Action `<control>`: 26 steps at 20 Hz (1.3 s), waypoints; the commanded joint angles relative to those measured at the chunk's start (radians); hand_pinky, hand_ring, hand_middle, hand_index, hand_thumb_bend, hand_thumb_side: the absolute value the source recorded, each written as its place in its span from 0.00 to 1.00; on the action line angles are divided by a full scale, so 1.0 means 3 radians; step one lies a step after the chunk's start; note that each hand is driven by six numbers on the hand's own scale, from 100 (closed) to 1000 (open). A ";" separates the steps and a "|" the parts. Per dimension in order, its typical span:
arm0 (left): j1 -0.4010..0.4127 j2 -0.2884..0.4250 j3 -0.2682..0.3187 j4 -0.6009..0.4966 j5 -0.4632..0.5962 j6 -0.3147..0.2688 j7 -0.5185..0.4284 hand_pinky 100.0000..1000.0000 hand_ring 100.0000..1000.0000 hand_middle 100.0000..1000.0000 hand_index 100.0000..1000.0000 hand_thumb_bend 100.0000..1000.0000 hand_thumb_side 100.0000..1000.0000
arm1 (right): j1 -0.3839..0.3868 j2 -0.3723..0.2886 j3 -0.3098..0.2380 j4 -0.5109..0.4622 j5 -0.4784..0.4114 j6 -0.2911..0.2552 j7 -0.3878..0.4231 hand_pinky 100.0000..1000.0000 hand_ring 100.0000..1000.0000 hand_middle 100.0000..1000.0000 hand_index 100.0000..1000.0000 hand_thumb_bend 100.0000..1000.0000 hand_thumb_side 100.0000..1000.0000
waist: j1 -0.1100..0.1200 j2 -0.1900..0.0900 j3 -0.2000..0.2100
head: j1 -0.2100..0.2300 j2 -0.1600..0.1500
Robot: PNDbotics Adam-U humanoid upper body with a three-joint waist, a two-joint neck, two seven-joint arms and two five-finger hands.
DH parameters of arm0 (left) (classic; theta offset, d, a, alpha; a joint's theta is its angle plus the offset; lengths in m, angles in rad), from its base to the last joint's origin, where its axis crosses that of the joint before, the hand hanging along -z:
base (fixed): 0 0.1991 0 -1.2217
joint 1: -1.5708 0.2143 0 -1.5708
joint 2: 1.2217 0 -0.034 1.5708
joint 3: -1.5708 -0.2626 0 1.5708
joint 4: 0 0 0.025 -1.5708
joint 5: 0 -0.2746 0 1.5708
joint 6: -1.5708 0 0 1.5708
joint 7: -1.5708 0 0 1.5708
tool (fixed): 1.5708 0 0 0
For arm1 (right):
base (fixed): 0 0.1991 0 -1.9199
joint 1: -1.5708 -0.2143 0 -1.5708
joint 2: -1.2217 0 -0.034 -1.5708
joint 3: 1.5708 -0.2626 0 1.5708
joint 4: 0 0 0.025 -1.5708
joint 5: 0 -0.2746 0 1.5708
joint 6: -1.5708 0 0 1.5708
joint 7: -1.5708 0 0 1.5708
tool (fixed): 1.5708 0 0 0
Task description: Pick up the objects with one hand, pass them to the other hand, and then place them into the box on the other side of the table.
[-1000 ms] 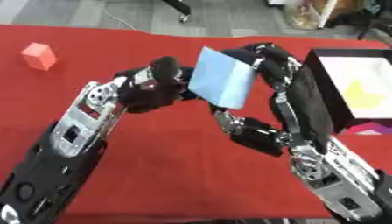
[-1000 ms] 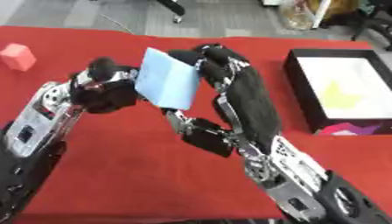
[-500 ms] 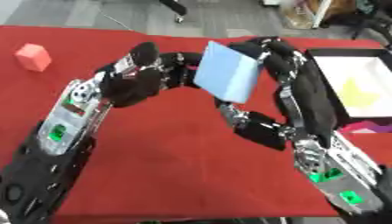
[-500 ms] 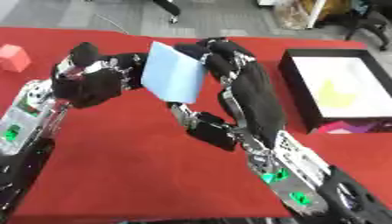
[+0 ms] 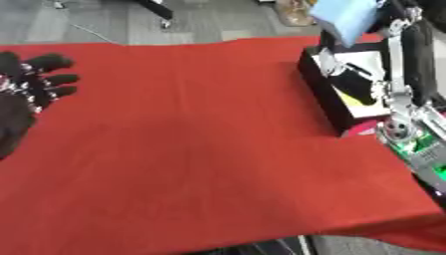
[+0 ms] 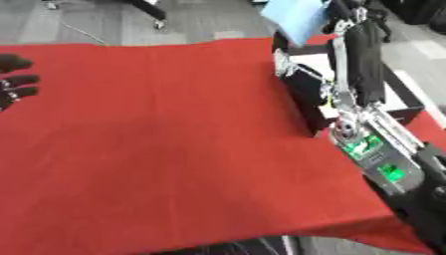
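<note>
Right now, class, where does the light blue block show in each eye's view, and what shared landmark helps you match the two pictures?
Left eye view: the light blue block is at the top right, held up by the right hand above the black box.
Right eye view: the block is at the top, right of centre.
Shared landmark: the black box at the red table's right edge, just below the block.

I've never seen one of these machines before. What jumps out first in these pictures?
The wide red cloth on the table fills nearly the whole view. At the upper right, the right robot hand holds a pale blue block up in the air above a black box with a white inside and something yellow in it. At the left edge, the black left robot hand is spread open, holding nothing.
</note>
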State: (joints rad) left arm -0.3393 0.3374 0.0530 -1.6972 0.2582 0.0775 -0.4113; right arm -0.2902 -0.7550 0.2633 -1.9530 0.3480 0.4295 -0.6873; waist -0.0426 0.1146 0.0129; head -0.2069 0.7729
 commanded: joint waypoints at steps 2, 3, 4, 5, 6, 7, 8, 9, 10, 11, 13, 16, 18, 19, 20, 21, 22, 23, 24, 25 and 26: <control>0.0141 -0.0005 0.0271 -0.0281 -0.0131 -0.0053 0.0255 0.89 0.81 0.81 0.88 0.19 0.92 | -0.0080 -0.0273 -0.0245 0.0637 -0.0759 0.0612 -0.0496 0.44 0.64 0.47 0.39 0.00 0.14 | 0.0025 -0.0006 0.0046 | -0.0164 -0.0010; 0.0190 -0.0023 0.0314 -0.0339 -0.0186 -0.0058 0.0297 0.89 0.80 0.80 0.87 0.16 0.92 | -0.0124 -0.0301 -0.0246 0.0877 -0.0929 0.0618 -0.0584 0.44 0.64 0.47 0.39 0.00 0.14 | 0.0031 0.0000 0.0064 | -0.0187 -0.0010; 0.0229 -0.0038 0.0345 -0.0388 -0.0246 -0.0055 0.0331 0.88 0.79 0.80 0.86 0.14 0.93 | -0.0171 -0.0324 -0.0234 0.1087 -0.1061 0.0598 -0.0642 0.44 0.64 0.47 0.40 0.00 0.14 | 0.0035 0.0005 0.0079 | -0.0205 -0.0010; 0.0265 -0.0057 0.0373 -0.0432 -0.0313 -0.0044 0.0358 0.88 0.79 0.80 0.86 0.12 0.93 | -0.0221 -0.0346 -0.0212 0.1297 -0.1167 0.0579 -0.0655 0.45 0.65 0.48 0.41 0.00 0.14 | 0.0040 0.0010 0.0097 | -0.0225 -0.0010; 0.0290 -0.0078 0.0391 -0.0469 -0.0372 -0.0031 0.0377 0.88 0.79 0.79 0.85 0.11 0.93 | -0.0268 -0.0363 -0.0187 0.1474 -0.1233 0.0551 -0.0636 0.46 0.66 0.48 0.42 0.00 0.14 | 0.0044 0.0013 0.0109 | -0.0238 -0.0010; 0.0312 -0.0107 0.0409 -0.0503 -0.0418 -0.0019 0.0396 0.88 0.79 0.79 0.85 0.11 0.94 | -0.0317 -0.0377 -0.0162 0.1666 -0.1267 0.0547 -0.0576 0.46 0.66 0.49 0.42 0.00 0.08 | 0.0048 0.0015 0.0126 | -0.0255 -0.0010; 0.0328 -0.0130 0.0419 -0.0532 -0.0453 -0.0008 0.0412 0.88 0.78 0.78 0.85 0.10 0.93 | -0.0370 -0.0380 -0.0149 0.1838 -0.1274 0.0536 -0.0505 0.46 0.66 0.49 0.43 0.00 0.13 | 0.0051 0.0016 0.0138 | -0.0266 -0.0010; 0.0341 -0.0156 0.0428 -0.0555 -0.0480 0.0003 0.0424 0.88 0.78 0.78 0.84 0.10 0.93 | -0.0417 -0.0371 -0.0158 0.2023 -0.1294 0.0534 -0.0443 0.46 0.66 0.49 0.45 0.00 0.13 | 0.0056 0.0018 0.0154 | -0.0278 -0.0010; 0.0351 -0.0178 0.0433 -0.0575 -0.0500 0.0013 0.0433 0.88 0.78 0.78 0.84 0.09 0.94 | -0.0460 -0.0361 -0.0169 0.2194 -0.1319 0.0523 -0.0396 0.47 0.67 0.50 0.50 0.00 0.14 | 0.0059 0.0018 0.0168 | -0.0286 -0.0010; 0.0358 -0.0197 0.0437 -0.0592 -0.0514 0.0023 0.0440 0.88 0.78 0.78 0.84 0.09 0.94 | -0.0493 -0.0355 -0.0178 0.2358 -0.1347 0.0509 -0.0350 0.48 0.68 0.52 0.57 0.00 0.19 | 0.0061 0.0019 0.0185 | -0.0294 -0.0010; 0.0370 -0.0221 0.0442 -0.0622 -0.0532 0.0035 0.0450 0.88 0.78 0.78 0.84 0.08 0.94 | -0.0529 -0.0358 -0.0185 0.2605 -0.1376 0.0482 -0.0234 0.52 0.72 0.58 0.72 0.18 0.32 | 0.0063 0.0022 0.0213 | -0.0301 -0.0010; 0.0388 -0.0235 0.0461 -0.0646 -0.0551 0.0048 0.0469 0.87 0.78 0.78 0.84 0.08 0.94 | -0.0547 -0.0381 -0.0203 0.2768 -0.1335 0.0491 -0.0044 0.59 0.79 0.68 0.88 0.47 0.45 | 0.0062 0.0023 0.0229 | -0.0305 -0.0010; 0.0395 -0.0238 0.0472 -0.0651 -0.0562 0.0056 0.0483 0.87 0.78 0.78 0.84 0.08 0.94 | -0.0545 -0.0399 -0.0227 0.2788 -0.1293 0.0515 0.0074 0.61 0.80 0.71 0.91 0.51 0.46 | 0.0059 0.0022 0.0230 | -0.0314 -0.0010; 0.0398 -0.0239 0.0475 -0.0653 -0.0565 0.0058 0.0487 0.87 0.78 0.78 0.84 0.08 0.94 | -0.0542 -0.0407 -0.0243 0.2784 -0.1268 0.0526 0.0108 0.65 0.83 0.75 0.95 0.56 0.50 | 0.0057 0.0021 0.0230 | -0.0317 -0.0010; 0.0400 -0.0240 0.0476 -0.0654 -0.0568 0.0060 0.0489 0.87 0.78 0.78 0.84 0.08 0.94 | -0.0532 -0.0419 -0.0260 0.2766 -0.1236 0.0536 0.0127 0.67 0.84 0.76 0.96 0.59 0.52 | 0.0056 0.0020 0.0229 | -0.0320 -0.0010; 0.0403 -0.0241 0.0477 -0.0654 -0.0573 0.0061 0.0489 0.87 0.78 0.78 0.84 0.08 0.94 | -0.0518 -0.0431 -0.0280 0.2734 -0.1196 0.0546 0.0134 0.67 0.85 0.77 0.97 0.60 0.54 | 0.0055 0.0019 0.0228 | -0.0321 -0.0010; 0.0404 -0.0241 0.0478 -0.0655 -0.0578 0.0061 0.0487 0.87 0.78 0.78 0.84 0.08 0.94 | -0.0502 -0.0440 -0.0299 0.2698 -0.1160 0.0554 0.0134 0.68 0.85 0.78 0.98 0.61 0.55 | 0.0054 0.0018 0.0228 | -0.0322 -0.0010; 0.0406 -0.0240 0.0481 -0.0655 -0.0586 0.0061 0.0486 0.87 0.78 0.78 0.84 0.07 0.94 | -0.0483 -0.0455 -0.0315 0.2651 -0.1115 0.0560 0.0128 0.70 0.87 0.80 0.99 0.62 0.55 | 0.0053 0.0017 0.0227 | -0.0324 -0.0010; 0.0408 -0.0240 0.0484 -0.0655 -0.0595 0.0061 0.0485 0.87 0.78 0.78 0.84 0.07 0.95 | -0.0462 -0.0466 -0.0332 0.2600 -0.1072 0.0569 0.0128 0.71 0.88 0.81 1.00 0.62 0.55 | 0.0052 0.0016 0.0227 | -0.0326 -0.0010; 0.0410 -0.0239 0.0486 -0.0655 -0.0602 0.0062 0.0483 0.88 0.78 0.78 0.84 0.07 0.95 | -0.0439 -0.0479 -0.0348 0.2543 -0.1032 0.0577 0.0134 0.72 0.88 0.82 1.00 0.63 0.55 | 0.0050 0.0015 0.0227 | -0.0327 -0.0010; 0.0412 -0.0239 0.0488 -0.0655 -0.0608 0.0061 0.0482 0.88 0.78 0.78 0.84 0.07 0.95 | -0.0416 -0.0492 -0.0365 0.2482 -0.0997 0.0584 0.0144 0.73 0.89 0.83 1.00 0.63 0.54 | 0.0048 0.0014 0.0225 | -0.0326 -0.0010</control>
State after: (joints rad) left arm -0.2102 0.2536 0.1890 -1.8738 0.0801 0.0971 -0.2697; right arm -0.4063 -0.8487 0.1729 -1.1778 0.0298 0.5366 -0.5808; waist -0.0269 0.1305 0.0812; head -0.3013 0.7729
